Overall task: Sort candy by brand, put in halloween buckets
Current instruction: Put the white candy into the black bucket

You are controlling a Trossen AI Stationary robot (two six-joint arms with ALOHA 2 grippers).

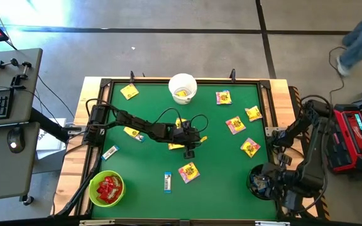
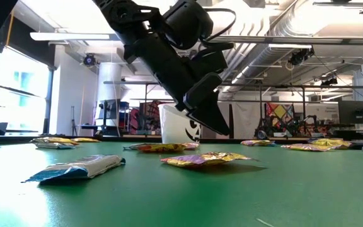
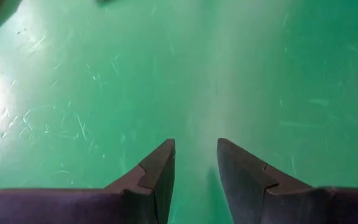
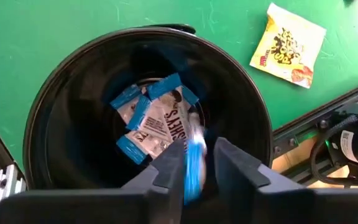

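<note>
The right gripper (image 4: 194, 163) hangs over the black bucket (image 4: 61, 106) at the worktop's (image 1: 219, 182) near right corner. Its fingers are slightly parted, with a white-and-blue bar (image 4: 195, 160) blurred between them; whether they pinch it cannot be told. More such bars (image 4: 154, 121) lie inside the bucket. The left gripper (image 3: 196, 163) hovers spread and empty above bare green worktop near the middle. Yellow packets (image 1: 250, 147) lie scattered around, a white bucket (image 1: 183, 87) stands at the far edge, and a green bucket (image 1: 94, 186) holds red packets (image 1: 109, 188).
</note>
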